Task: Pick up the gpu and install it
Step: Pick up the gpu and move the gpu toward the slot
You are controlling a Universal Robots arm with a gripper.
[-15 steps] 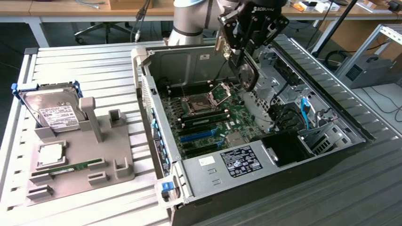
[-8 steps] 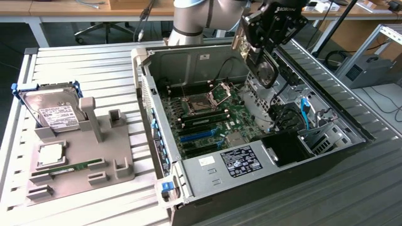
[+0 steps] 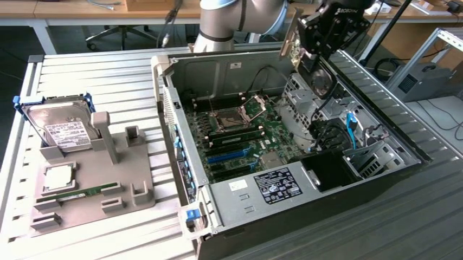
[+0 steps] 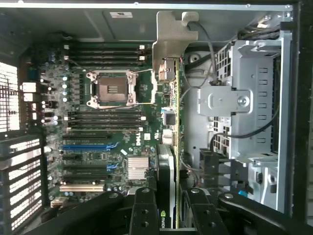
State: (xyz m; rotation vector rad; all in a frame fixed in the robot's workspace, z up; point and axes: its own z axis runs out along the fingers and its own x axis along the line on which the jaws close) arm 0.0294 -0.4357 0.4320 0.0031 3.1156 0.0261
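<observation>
Over the far side of the open computer case [image 3: 217,211], at about one o'clock in the exterior view, the gripper [image 3: 313,57] hangs with its upper body cut off by the frame edge. Its jaws are clamped on the gpu [image 3: 320,80], which stands on edge; the black fingers cover much of the card, leaving a round fan face and a strip of green board showing. From the wrist, the gpu [image 4: 168,122] runs edge-on out from between the fingers [image 4: 143,210], so its faces are hard to read, and its silvery bracket [image 4: 171,44] sticks out at the far end. The motherboard [image 3: 246,135] lies below, toward eight o'clock of the card. I cannot tell whether the card touches the drive cage [image 4: 254,98] beside it. A hard drive [image 3: 62,130] sits at nine o'clock.
</observation>
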